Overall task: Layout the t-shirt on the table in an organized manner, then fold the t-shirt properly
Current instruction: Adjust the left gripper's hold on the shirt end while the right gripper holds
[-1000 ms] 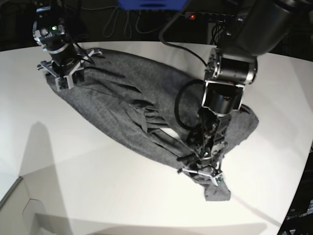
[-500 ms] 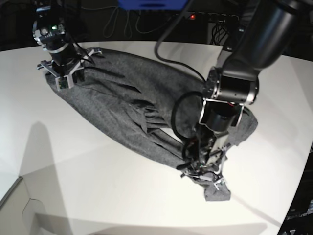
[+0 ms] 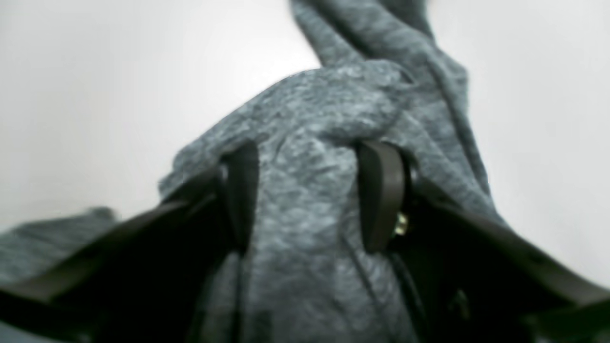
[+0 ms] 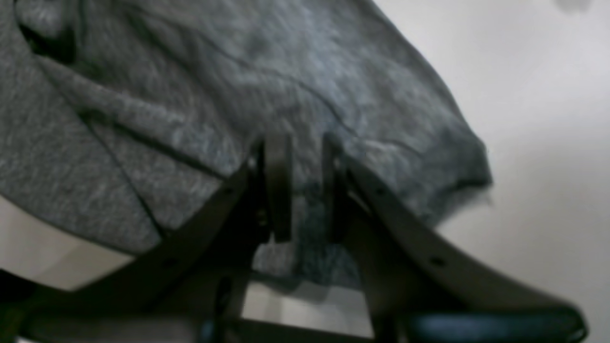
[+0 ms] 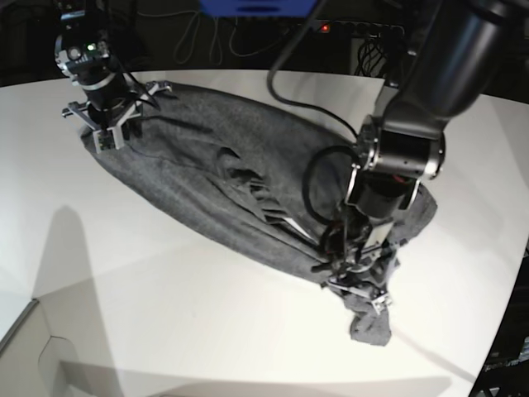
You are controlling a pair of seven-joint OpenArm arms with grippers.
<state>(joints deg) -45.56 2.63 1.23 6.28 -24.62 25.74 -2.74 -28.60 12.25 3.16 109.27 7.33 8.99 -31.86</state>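
T-shirt [image 5: 207, 182], grey, rumpled diagonally across table [image 5: 124, 289]: left gripper [image 3: 307, 195] clamps a thick bunch, right gripper [image 4: 300, 186] hovers empty above it; best drawn out evenly, low, keeping the left hold firm.

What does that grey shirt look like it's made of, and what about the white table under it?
The t-shirt looks like soft knit, probably cotton jersey: flecked dark grey, matte, and it bunches into limp wrinkles where the left gripper pinches it. The table looks like a hard, smooth white board, maybe laminate: matte, showing only soft shadows.
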